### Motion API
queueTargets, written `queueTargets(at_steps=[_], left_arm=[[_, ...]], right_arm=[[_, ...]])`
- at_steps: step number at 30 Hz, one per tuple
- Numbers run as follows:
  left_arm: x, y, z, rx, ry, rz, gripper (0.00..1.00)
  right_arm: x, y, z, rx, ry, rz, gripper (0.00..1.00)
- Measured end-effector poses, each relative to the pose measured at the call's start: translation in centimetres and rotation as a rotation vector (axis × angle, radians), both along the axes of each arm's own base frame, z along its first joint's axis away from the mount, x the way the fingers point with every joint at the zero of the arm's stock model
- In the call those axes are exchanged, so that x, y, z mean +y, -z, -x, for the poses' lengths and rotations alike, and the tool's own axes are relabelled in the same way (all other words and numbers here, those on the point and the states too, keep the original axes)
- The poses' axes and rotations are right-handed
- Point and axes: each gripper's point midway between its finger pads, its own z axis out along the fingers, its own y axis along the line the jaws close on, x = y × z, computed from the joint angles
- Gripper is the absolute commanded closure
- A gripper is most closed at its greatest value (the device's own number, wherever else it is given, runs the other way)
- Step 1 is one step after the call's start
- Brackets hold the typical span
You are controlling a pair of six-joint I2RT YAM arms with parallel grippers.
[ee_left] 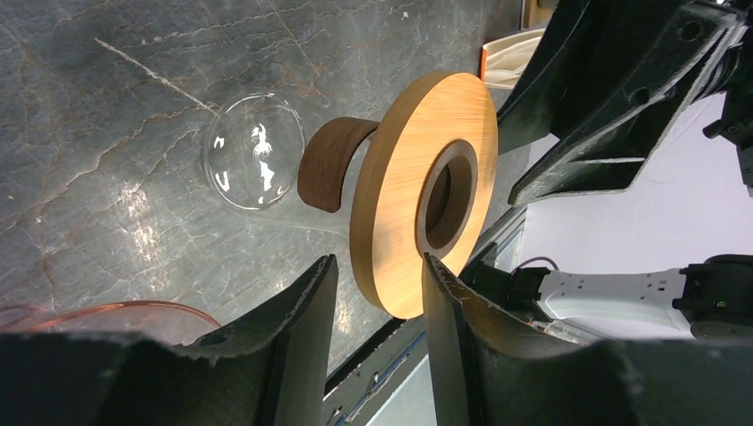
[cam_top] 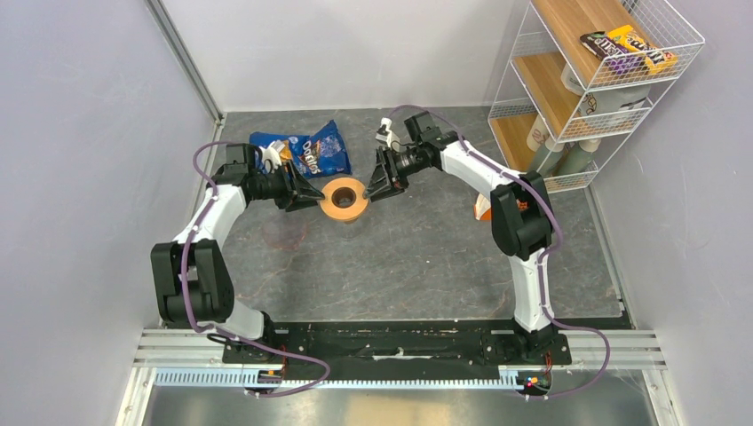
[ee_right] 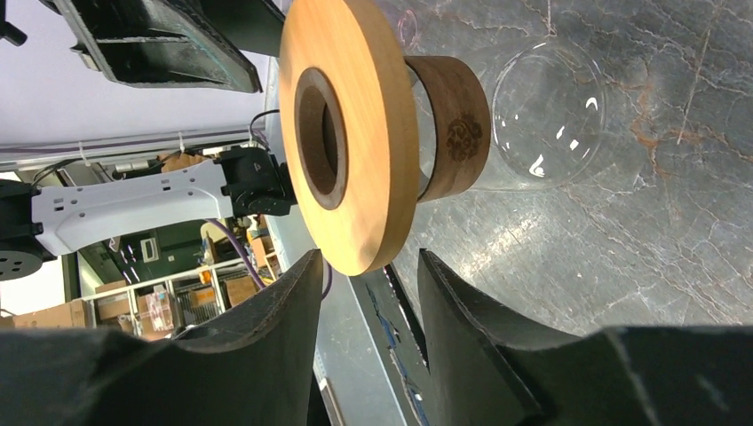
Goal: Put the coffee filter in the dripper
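The dripper (cam_top: 344, 197), an orange-tan disc with a dark brown hollow centre, sits on a small clear glass (ee_left: 253, 151) at the middle of the table. It also shows in the left wrist view (ee_left: 400, 191) and the right wrist view (ee_right: 368, 133). My left gripper (cam_top: 311, 197) is open, its jaws either side of the disc's left rim; in the left wrist view (ee_left: 377, 266) one finger lies against the disc face. My right gripper (cam_top: 377, 186) is open at the disc's right rim, which reaches just to its fingertips (ee_right: 364, 266). The coffee filter is not seen on its own.
A blue chip bag (cam_top: 311, 151) lies behind the dripper. An orange-and-white pack (cam_top: 482, 209) sits behind my right arm and also shows in the left wrist view (ee_left: 511, 62). A white wire shelf (cam_top: 586, 80) with wooden boards stands at the back right.
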Motion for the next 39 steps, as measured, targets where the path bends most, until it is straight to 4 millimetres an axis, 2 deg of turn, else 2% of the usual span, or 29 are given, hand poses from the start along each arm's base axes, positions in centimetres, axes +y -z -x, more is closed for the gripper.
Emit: queueTargets(at_steps=[4,8,15,32,33,35,39], left_arm=[[0.0,0.1,-0.2,-0.003,-0.002,0.002,0.59],[-0.1,0.0,-0.5,-0.008,-0.003,0.008,0.61],[-0.1,-0.1,-0.7,-0.016,-0.006,0.013,0.63],[-0.2,-0.3,-0.7,-0.014,-0.006,0.023,0.65],[-0.2,-0.3,-0.7,-0.014,-0.006,0.023,0.64],[-0.2,-0.3,-0.7,-0.013,-0.006,0.023,0.52],[-0.2,-0.3,-0.7,-0.012,-0.007,0.027,0.33]], right_arm=[[0.2,0.6,0.1,0.009,-0.003,0.009,0.53],[0.3,0.3,0.0,0.003,-0.003,0.006,0.55],[0.5,-0.3,-0.3,-0.016,-0.001,-0.003,0.66],[1.0,0.8,-0.9,0.0,0.005,0.01,0.65],[1.0,0.7,-1.0,-0.001,0.006,0.01,0.64],[1.1,0.6,-1.1,-0.002,0.007,0.009,0.59],[1.2,0.5,-1.1,-0.001,0.007,0.007,0.42]])
